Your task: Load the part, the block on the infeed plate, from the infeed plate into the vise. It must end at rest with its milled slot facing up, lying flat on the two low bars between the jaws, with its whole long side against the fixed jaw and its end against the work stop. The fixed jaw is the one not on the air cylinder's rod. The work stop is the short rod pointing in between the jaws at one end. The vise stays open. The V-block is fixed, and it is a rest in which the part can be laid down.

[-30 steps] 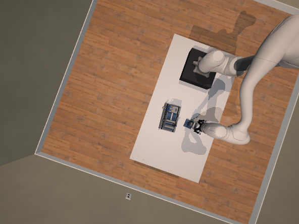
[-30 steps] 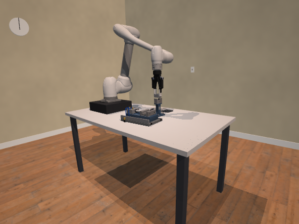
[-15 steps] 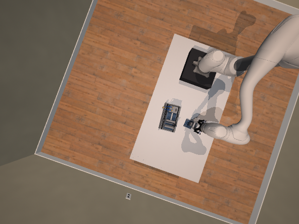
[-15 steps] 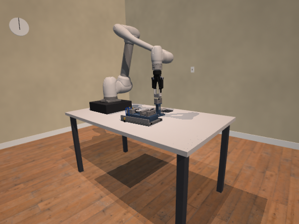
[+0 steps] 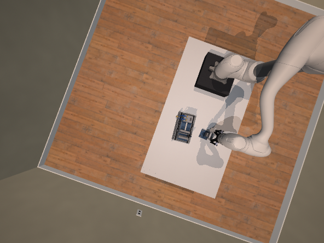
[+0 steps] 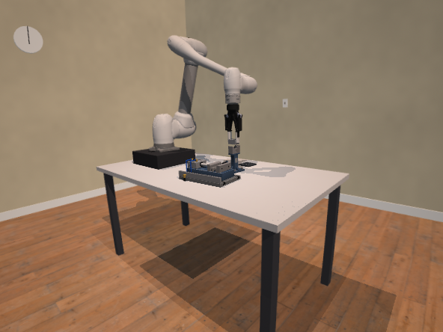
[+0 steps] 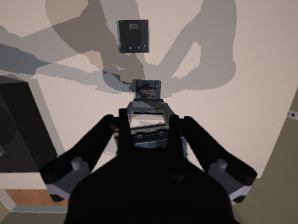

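My gripper [image 6: 233,140] points straight down and is shut on the part [image 6: 234,143], a grey metal block. In the wrist view the part [image 7: 147,124] sits between the two fingers. It is held right over the blue V-block [image 6: 235,158], which the wrist view shows just beyond the part [image 7: 147,90]. I cannot tell whether the part touches the V-block. The dark infeed plate [image 7: 133,35] lies empty on the table beyond it. The vise [image 6: 209,170] stands open to the left of the V-block, with nothing between its jaws. From above, the gripper [image 5: 212,136] is beside the vise [image 5: 184,127].
The arm's black base block [image 6: 164,157] stands at the back of the white table [image 6: 232,187]. The arm's links reach over the table's right side in the top view [image 5: 262,109].
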Tool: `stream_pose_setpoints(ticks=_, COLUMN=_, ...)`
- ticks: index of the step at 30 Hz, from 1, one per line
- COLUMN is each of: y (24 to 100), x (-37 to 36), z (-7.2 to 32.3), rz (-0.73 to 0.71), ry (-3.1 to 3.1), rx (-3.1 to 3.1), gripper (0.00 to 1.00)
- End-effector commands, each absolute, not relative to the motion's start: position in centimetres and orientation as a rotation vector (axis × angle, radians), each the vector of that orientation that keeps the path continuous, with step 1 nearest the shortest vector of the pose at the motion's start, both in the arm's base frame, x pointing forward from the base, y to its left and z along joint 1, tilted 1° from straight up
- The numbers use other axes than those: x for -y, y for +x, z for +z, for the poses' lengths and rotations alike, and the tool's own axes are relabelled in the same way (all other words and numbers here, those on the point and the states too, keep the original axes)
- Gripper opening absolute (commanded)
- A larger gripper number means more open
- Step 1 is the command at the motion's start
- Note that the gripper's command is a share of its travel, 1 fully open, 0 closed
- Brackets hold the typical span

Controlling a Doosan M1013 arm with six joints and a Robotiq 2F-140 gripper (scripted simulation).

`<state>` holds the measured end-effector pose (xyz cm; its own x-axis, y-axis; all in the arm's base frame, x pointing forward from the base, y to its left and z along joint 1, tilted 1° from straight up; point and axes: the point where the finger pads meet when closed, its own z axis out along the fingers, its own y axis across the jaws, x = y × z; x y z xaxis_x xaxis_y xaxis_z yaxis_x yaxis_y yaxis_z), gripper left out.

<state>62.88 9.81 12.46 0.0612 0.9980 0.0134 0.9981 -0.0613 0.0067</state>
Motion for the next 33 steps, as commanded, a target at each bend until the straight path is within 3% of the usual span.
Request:
stream_pose_setpoints(ticks=1, y=62.9, x=-9.8, z=12.6, rz=-0.023, ry=-2.285, rx=2.149, gripper=0.00)
stream_pose_setpoints(ticks=33, y=62.9, x=-9.8, z=16.2, rz=-0.023, ry=-2.285, rx=2.149, gripper=0.00)
